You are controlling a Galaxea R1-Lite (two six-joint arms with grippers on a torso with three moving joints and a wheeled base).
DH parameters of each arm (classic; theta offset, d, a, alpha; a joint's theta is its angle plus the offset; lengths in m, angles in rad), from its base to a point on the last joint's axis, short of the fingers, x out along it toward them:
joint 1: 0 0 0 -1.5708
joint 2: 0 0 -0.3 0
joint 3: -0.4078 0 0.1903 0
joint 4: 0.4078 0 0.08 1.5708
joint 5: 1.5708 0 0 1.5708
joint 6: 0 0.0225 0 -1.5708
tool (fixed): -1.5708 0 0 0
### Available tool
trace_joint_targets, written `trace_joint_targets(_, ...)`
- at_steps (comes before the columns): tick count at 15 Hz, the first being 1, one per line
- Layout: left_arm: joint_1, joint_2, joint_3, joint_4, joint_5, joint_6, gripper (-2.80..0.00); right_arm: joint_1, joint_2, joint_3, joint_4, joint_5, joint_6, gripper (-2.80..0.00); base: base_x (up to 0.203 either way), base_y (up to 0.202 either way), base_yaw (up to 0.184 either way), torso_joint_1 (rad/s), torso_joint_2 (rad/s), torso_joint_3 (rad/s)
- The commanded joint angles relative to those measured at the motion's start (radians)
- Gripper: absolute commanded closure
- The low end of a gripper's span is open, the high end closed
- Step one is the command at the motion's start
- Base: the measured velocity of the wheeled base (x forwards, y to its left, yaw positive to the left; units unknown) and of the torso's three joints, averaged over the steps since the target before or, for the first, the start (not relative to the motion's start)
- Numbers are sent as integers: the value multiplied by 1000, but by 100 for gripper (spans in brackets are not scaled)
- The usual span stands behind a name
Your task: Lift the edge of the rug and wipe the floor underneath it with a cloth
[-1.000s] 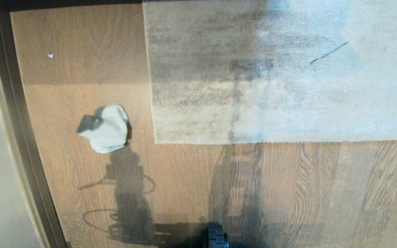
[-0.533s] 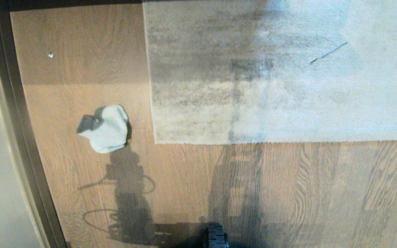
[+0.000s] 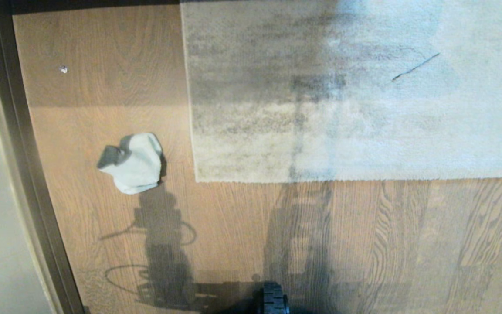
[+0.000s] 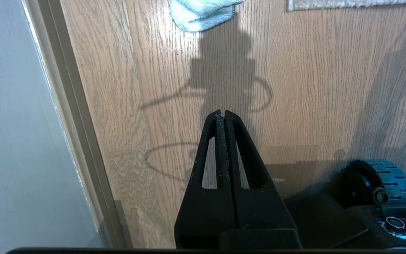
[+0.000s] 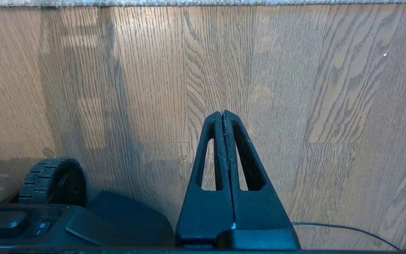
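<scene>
While both arms hang parked above the wood-grain plank floor (image 3: 103, 244), nothing of the task has yet begun: the left gripper (image 4: 221, 113) is clenched tip to tip on nothing, and the right gripper (image 5: 223, 113) is likewise pressed closed and empty. The crumpled cloth (image 3: 132, 162), off-white with a dark grey fold showing, lies ahead of the left gripper and well apart from it, just beside the rug's side border; in the left wrist view only its near end (image 4: 201, 12) shows. The rug edge (image 3: 342, 179) runs straight across ahead of the right gripper, flat on the floor, and its square corner (image 3: 197, 179) lies between the cloth and the right gripper's line of reach. The dark baseboard strip (image 3: 24, 174) runs outboard of the left gripper, and a wheel (image 3: 273, 300) of the base sits between the two arms. The step in hand is judged to be fetching the cloth: the left gripper should part its jaws, descend on the raised crown of the crumple rather than its thin margin, and close fully so that the rag does not slip; the right gripper would then best pinch the rug near the corner, where the pile should peel up most easily.
</scene>
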Motion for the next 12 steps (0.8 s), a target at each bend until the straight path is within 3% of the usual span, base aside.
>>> trace_joint_targets(1,0,0,0,0,0,0,0,0,1,0,0,0,0,0,0,0,0,0,0,0)
trace_joint_targets(12,0,0,-1,0,0,0,0,0,1,0,0,0,0,0,0,0,0,0,0,0)
